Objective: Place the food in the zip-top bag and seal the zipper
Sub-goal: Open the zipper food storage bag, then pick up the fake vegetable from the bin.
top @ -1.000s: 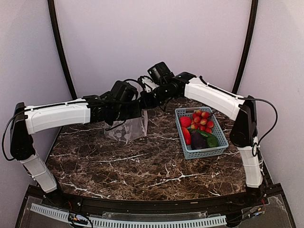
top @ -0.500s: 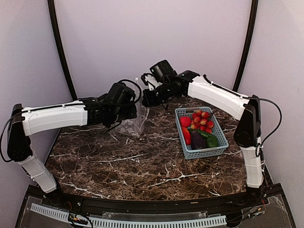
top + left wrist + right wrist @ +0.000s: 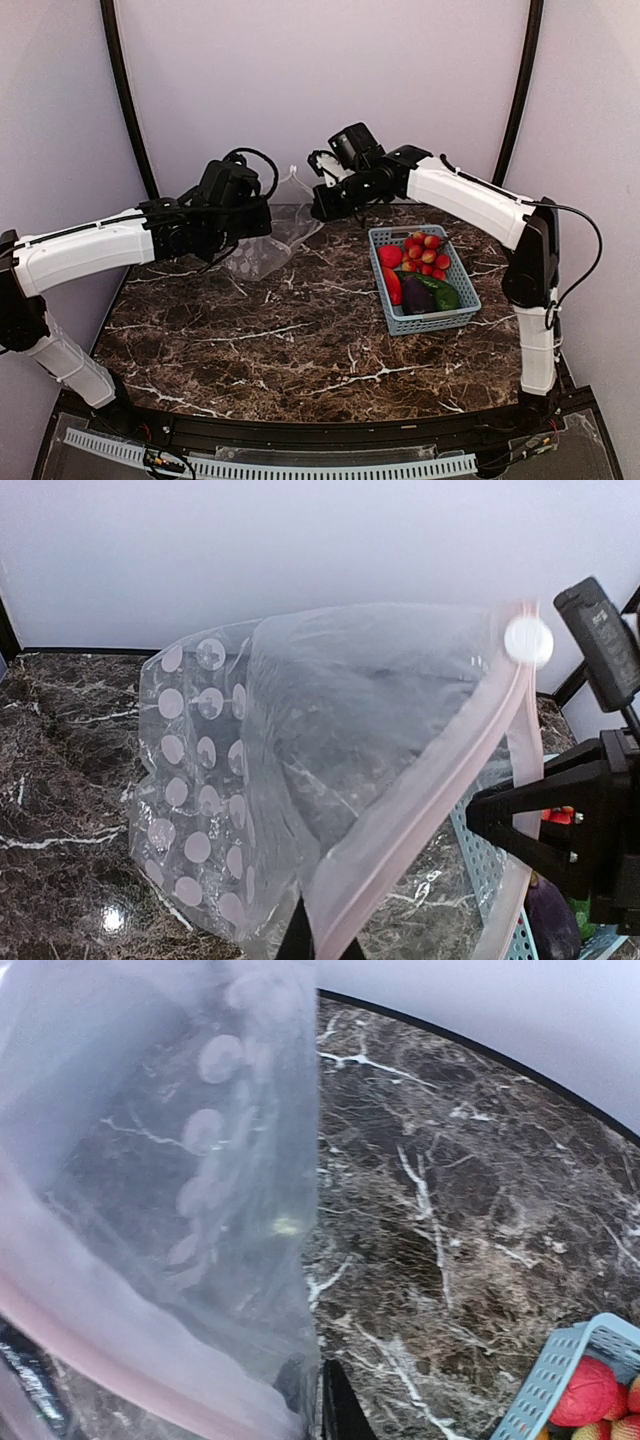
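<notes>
The zip-top bag (image 3: 268,250), clear with pale spots, hangs between both grippers above the back of the table. My left gripper (image 3: 262,218) is shut on its pink zipper (image 3: 440,790) strip, and the fingertips (image 3: 322,945) pinch the rim. A white slider (image 3: 528,640) sits at the strip's far end. My right gripper (image 3: 318,205) is letting go of the opposite side. Its jaws (image 3: 315,1405) stand almost together with the bag (image 3: 150,1210) film between them. The food lies in the blue basket (image 3: 430,322): tomato (image 3: 390,256), berries (image 3: 425,250), eggplant (image 3: 416,295), cucumber (image 3: 442,292).
The basket stands at the right of the marble table, just right of the bag, and its corner shows in both wrist views (image 3: 560,1380) (image 3: 480,850). A purple wall and black frame posts close off the back.
The two grippers have drawn apart, the left one moving left with the bag's rim. The bag has risen slightly and its mouth is stretched between them.
</notes>
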Tool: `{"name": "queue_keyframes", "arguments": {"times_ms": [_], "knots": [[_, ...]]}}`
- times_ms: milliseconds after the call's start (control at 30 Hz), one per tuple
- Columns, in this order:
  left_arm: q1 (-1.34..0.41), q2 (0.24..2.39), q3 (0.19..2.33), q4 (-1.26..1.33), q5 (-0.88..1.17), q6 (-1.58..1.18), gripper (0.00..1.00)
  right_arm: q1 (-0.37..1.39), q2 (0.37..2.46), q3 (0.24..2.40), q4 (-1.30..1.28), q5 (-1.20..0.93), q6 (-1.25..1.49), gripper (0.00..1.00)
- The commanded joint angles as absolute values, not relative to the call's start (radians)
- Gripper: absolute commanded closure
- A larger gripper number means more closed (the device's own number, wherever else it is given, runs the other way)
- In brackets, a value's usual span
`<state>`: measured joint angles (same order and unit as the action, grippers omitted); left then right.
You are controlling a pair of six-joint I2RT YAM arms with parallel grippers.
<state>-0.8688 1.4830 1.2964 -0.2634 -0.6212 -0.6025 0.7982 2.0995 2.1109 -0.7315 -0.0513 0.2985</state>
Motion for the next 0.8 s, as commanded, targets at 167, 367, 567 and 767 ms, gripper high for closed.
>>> {"name": "queue_keyframes", "arguments": {"times_ms": [167,367,567,767], "knots": [[-0.874,1.496,1.304,-0.303,-0.556,-0.532,0.99,0.788,1.965,2.08,-0.723,-0.558,-0.016,0.55],[-0.873,1.49,1.304,-0.33,-0.552,-0.468,0.99,0.72,1.759,1.857,-0.741,-0.52,-0.185,0.31],[-0.873,1.494,1.298,-0.308,-0.456,-0.395,0.99,0.543,1.563,1.61,-0.762,-0.627,-0.293,0.28],[-0.873,1.526,1.308,-0.272,-0.346,-0.385,0.99,0.407,1.532,1.402,-0.832,-0.476,-0.35,0.37]]}}
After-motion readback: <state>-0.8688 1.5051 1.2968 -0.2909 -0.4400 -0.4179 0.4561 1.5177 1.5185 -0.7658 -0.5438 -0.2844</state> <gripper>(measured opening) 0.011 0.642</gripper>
